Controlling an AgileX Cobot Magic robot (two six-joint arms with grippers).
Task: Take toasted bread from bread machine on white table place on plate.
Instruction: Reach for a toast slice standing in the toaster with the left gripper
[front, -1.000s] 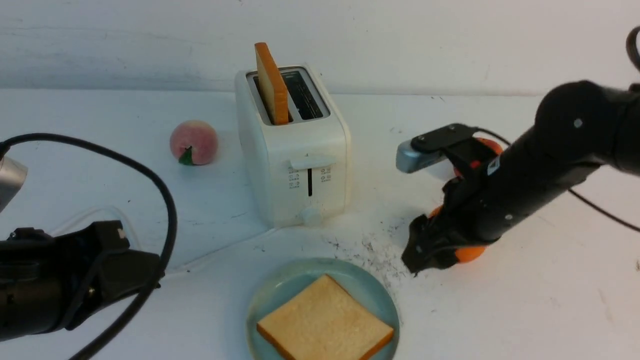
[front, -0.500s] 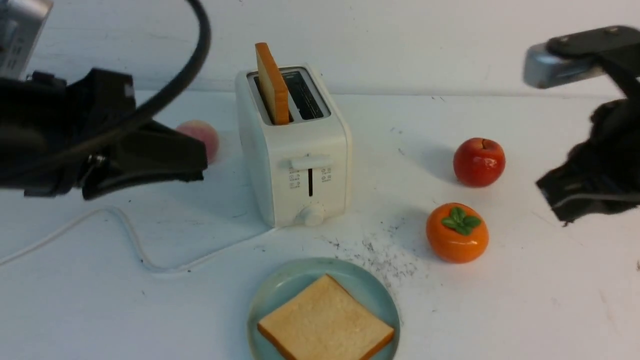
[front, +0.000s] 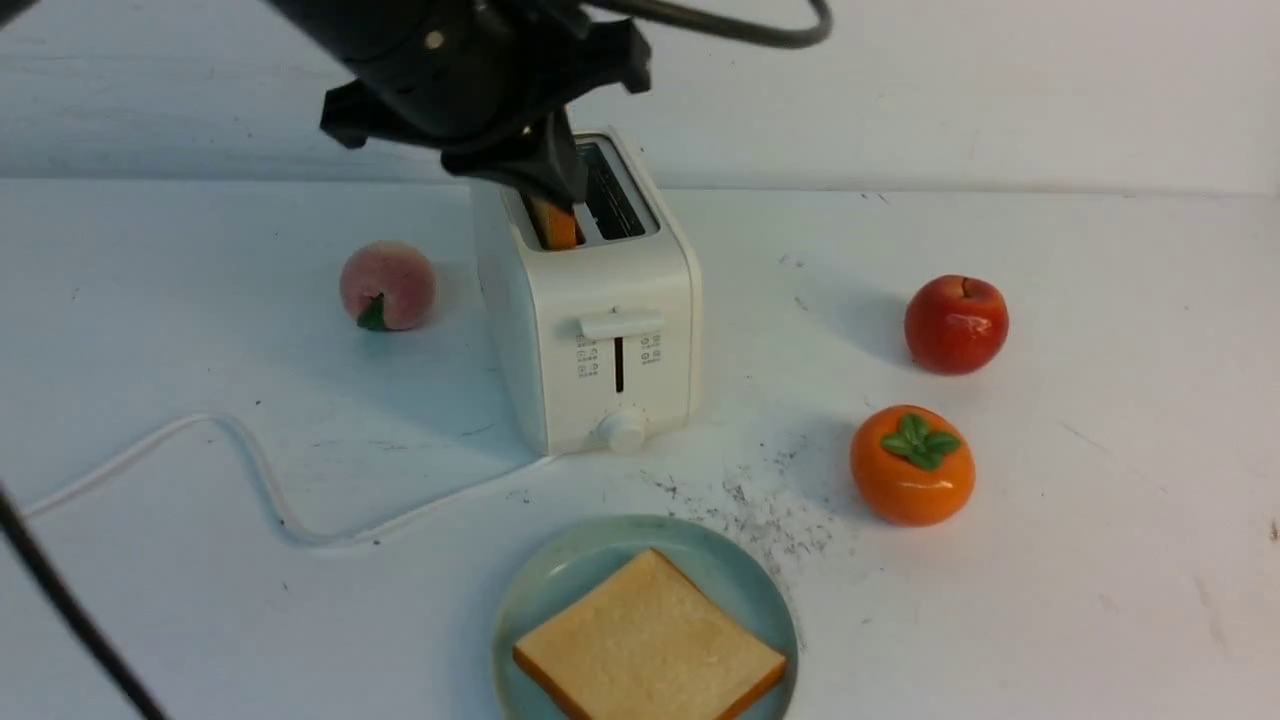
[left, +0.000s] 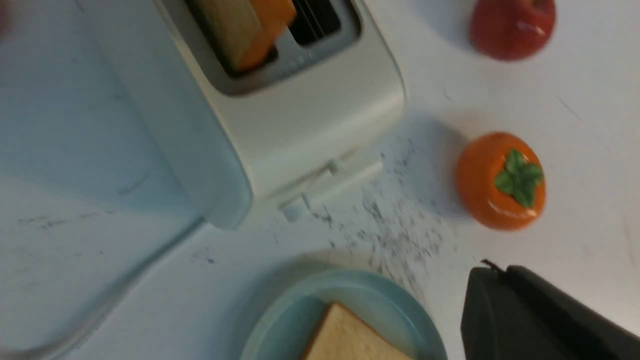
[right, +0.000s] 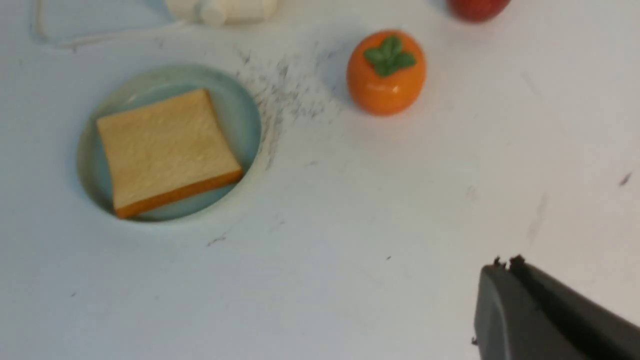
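toast (front: 556, 226) in toaster (front: 600, 340), second toast (front: 648, 648) on plate (front: 565, 572)

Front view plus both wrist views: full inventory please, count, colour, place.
bread machine: 1, cream-white, centre
plate: 1, pale blue-green, front of it
toasted bread: 2, golden, orange crust; one flat on the plate, one upright in the bread machine
peach: 1, pink, left side
apple: 1, red, right side
persimmon: 1, orange, before the apple
cord: 1, white, left side
white table: 1, black-specked by the plate
left end effector: 1, black, shut, over the upright slice
right end effector: 1, black, shut, right wrist view only
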